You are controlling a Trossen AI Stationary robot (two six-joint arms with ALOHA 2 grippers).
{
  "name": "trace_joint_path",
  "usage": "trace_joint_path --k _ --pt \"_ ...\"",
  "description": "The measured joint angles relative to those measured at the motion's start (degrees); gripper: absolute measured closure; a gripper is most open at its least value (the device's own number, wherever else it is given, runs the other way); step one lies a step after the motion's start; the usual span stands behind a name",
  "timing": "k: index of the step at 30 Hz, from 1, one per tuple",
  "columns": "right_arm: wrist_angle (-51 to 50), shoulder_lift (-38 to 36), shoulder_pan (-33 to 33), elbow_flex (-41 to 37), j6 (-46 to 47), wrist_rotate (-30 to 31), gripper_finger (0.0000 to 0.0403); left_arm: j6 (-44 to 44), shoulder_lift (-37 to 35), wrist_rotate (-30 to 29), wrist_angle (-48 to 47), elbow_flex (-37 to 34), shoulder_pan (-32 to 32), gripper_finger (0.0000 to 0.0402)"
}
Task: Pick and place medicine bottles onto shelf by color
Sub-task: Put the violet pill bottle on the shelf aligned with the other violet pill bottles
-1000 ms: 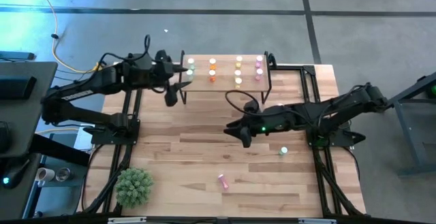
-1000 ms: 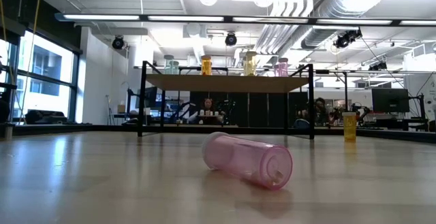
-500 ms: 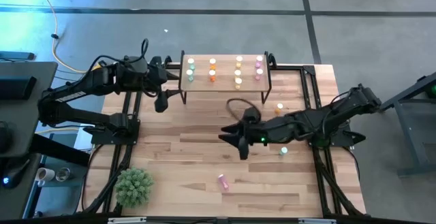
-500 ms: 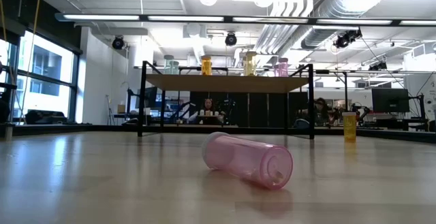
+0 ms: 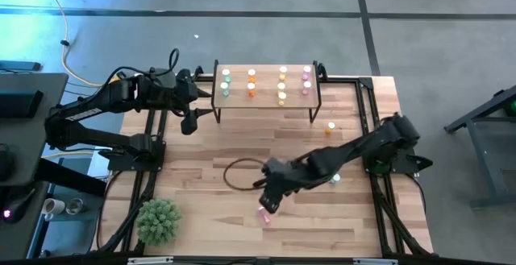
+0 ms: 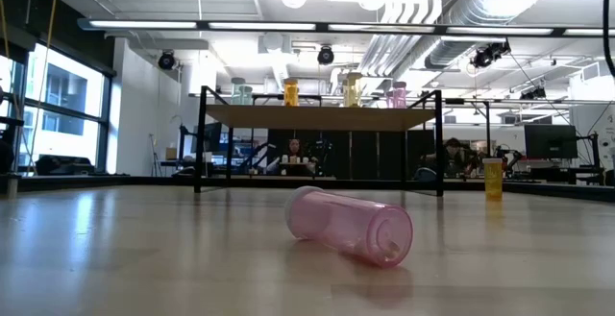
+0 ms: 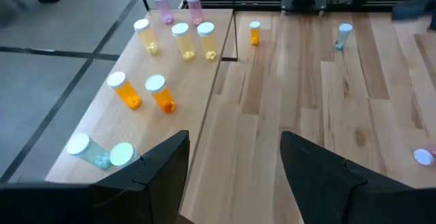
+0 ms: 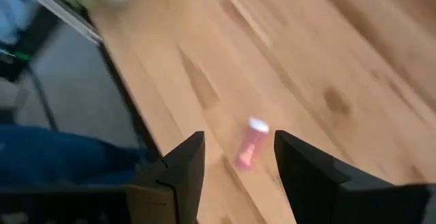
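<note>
A pink medicine bottle (image 5: 264, 215) lies on its side on the table, also seen as the pink bottle (image 8: 248, 146) and the pink bottle (image 6: 351, 225). My right gripper (image 5: 267, 200) hangs open well above it, tipped downward, its fingers (image 8: 185, 161) on either side of it in the wrist view without touching. The shelf (image 5: 266, 104) at the far edge carries green, orange, yellow and pink bottles standing upright in rows (image 7: 180, 40). My left gripper (image 5: 189, 124) stands open beside the shelf's left end, holding nothing.
An orange bottle (image 5: 330, 127) stands on the table right of the shelf, and a teal bottle (image 5: 335, 179) stands near the right arm. A green plant (image 5: 159, 221) sits at the near left corner. A dark cable loop (image 5: 242, 174) sticks out from my right arm above the table.
My right gripper has swung toward the table's near edge and down, tipping steeply downward, until it hangs over the pink bottle; its fingers stay open. My left gripper has drawn back a little from the shelf toward the left edge.
</note>
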Motion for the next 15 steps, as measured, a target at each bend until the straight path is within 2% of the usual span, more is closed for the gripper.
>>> trace_joint_path --k 6,15 --pt "-1.04 5.65 0.95 1.03 3.15 -2.75 0.0235 0.00 0.00 0.00 -0.01 0.00 0.00 0.0183" --pt "0.05 10.94 2.81 1.05 7.91 -2.72 0.0235 -0.09 0.02 0.00 -0.01 0.00 0.00 0.0183"
